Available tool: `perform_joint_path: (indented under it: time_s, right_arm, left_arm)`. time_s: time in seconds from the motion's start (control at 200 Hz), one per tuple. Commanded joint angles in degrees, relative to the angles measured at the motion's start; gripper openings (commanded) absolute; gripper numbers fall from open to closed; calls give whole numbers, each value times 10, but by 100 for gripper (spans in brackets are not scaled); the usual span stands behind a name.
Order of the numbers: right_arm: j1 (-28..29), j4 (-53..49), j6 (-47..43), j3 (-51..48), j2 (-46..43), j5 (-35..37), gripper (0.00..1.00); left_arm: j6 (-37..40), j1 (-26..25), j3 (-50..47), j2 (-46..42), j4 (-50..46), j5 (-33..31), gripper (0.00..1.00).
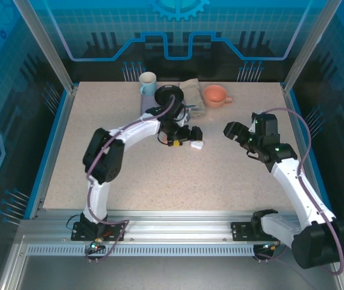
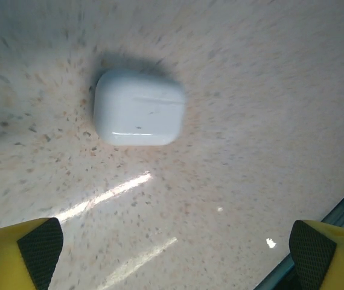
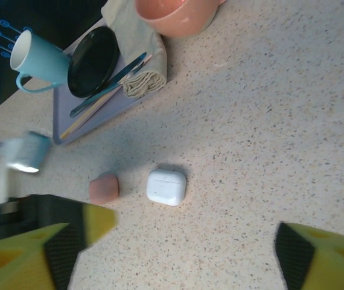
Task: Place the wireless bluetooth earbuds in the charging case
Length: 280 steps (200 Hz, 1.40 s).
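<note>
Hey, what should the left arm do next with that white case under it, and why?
Probably lift the left tool straight up and clear. Its jaws stand wide open above the white case, which lies shut on the table, touching neither finger. The pink case beside it, also shut, looks like the likely next target.

No words or numbers can be read. The blue back wall [image 1: 232,27] has a gear drawing [image 1: 178,7] on it.

Closed white charging case [image 3: 166,186], pink case [image 3: 104,188] beside
</note>
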Motion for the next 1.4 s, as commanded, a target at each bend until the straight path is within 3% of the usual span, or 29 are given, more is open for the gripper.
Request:
perform_joint_path:
  time_s: [0.0,0.19,0.305,0.375,0.47,0.635,0.76,0.905,1.06,1.211,1.346,1.396]
  right_arm:
    - [-16,-46,-42,39,-6,43,95]
    - [-26,-49,-106,58,24,170,98]
    - [-27,79,-158,-30,20,285,100]
    - [-28,192,-205,-88,25,331,100]
    - [-34,260,-263,-128,55,347,100]
    - [-37,399,-311,-200,111,342,100]
    - [-37,482,-332,-237,138,310,100]
    - [-37,586,-376,-280,137,254,100]
    - [-44,607,-411,-281,147,150,100]
    - [-41,597,-429,-265,162,97,100]
    - [-54,575,-423,-238,187,49,100]
    - [-65,677,-412,-285,204,33,100]
  left_arm:
    - [57,6,-8,-129,-25,-88,99]
    - [156,18,-117,-309,54,-258,99]
    - [257,19,-237,-408,158,-393,99]
    - [290,41,-299,-450,201,-423,99]
    - [294,99,-385,-500,261,-404,99]
    - [301,189,-572,-577,458,-358,99]
    - [334,214,-650,-561,539,-371,99]
    - [303,250,-739,-521,665,-351,99]
    - [295,278,-753,-415,765,-298,99]
    - [312,297,-738,-356,796,-234,99]
    - [313,304,-726,-299,821,-218,99]
    - [307,311,-715,-290,818,-219,99]
